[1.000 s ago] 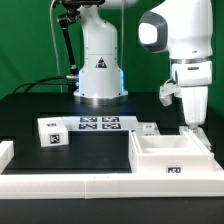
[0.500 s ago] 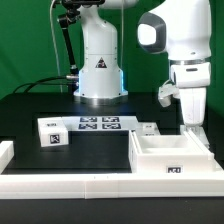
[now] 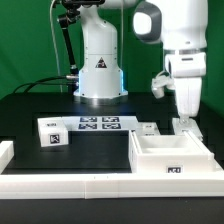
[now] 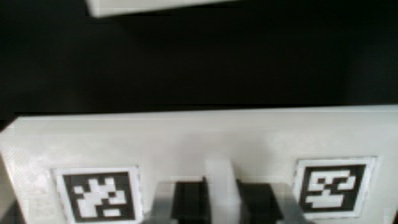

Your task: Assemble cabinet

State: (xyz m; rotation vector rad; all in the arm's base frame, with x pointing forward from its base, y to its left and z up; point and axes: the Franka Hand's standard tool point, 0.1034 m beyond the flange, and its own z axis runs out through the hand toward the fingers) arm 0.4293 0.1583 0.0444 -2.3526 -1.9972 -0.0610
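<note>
The cabinet is a white open box with a tag on its front wall, at the exterior view's right front. My gripper stands straight down at the box's far right corner. In the wrist view a separate white panel with two tags fills the lower half. My gripper has its dark fingers close together, with a thin white strip of this panel filling the gap between them.
A small white tagged block lies at the left. The marker board lies in the middle, and a small white piece lies beside it. A long white rail runs along the front edge. The robot base stands behind.
The arm's hand has risen a little and shifted toward the exterior view's left. The cabinet and the other parts have not visibly moved, except the white panel in the hand, which has moved with it.
</note>
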